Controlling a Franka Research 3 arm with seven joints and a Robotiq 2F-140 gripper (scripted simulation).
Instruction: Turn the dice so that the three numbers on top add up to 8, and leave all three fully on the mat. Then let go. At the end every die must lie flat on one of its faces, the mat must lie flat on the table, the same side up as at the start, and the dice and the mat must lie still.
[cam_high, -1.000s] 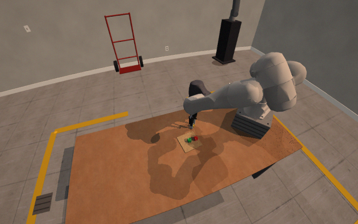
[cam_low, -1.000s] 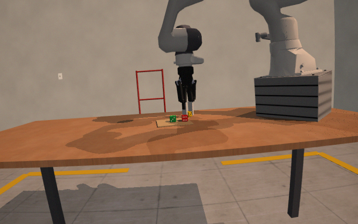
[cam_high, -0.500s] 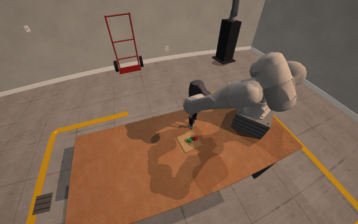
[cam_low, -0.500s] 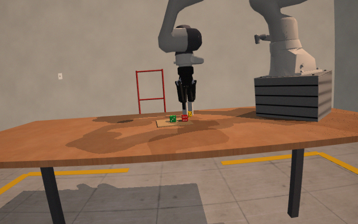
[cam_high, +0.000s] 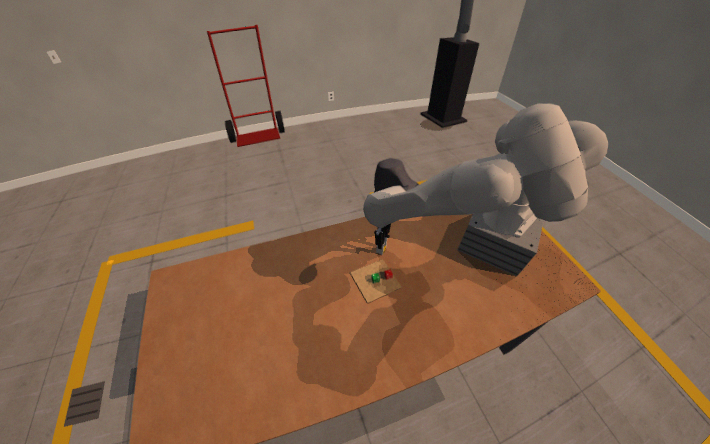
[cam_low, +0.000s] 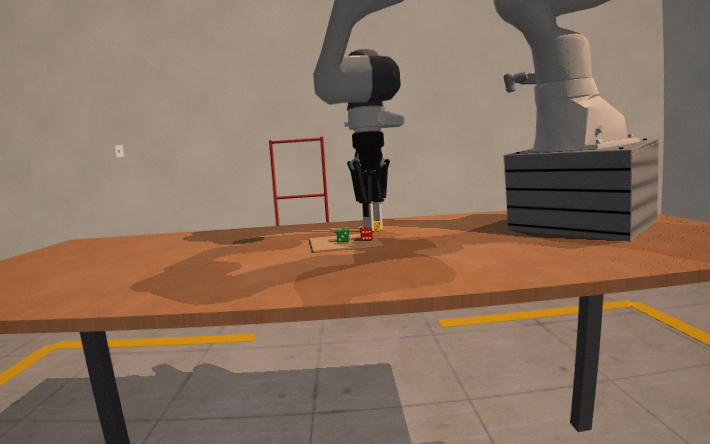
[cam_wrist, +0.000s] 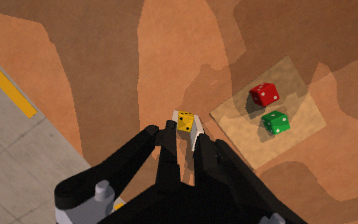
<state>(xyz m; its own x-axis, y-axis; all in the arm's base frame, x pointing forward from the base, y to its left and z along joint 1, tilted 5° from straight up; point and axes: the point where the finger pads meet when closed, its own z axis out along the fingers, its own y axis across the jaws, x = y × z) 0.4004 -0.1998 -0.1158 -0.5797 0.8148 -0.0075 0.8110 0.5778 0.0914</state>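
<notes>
The yellow die (cam_high: 385, 248) (cam_low: 377, 226) (cam_wrist: 185, 121) is at table level just off the mat, between the fingertips of my gripper (cam_high: 381, 250) (cam_low: 373, 225) (cam_wrist: 184, 120). The pads press against its two sides. Its face toward the wrist camera shows two pips. The tan mat (cam_high: 361, 281) (cam_low: 324, 246) (cam_wrist: 238, 131) lies flat. The red die (cam_high: 388, 273) (cam_low: 366, 234) (cam_wrist: 264, 94) and the green die (cam_high: 375, 278) (cam_low: 342, 235) (cam_wrist: 276, 123) rest apart on it. In the exterior view the red die's front shows six. Their top numbers are too small to read surely.
The wooden table (cam_high: 235, 340) (cam_low: 235, 293) carries the mat. The arm's base block (cam_high: 497, 251) (cam_low: 568, 193) stands at the table's right end. Arm shadows fall across the table and part of the mat. The table's back edge is behind the gripper.
</notes>
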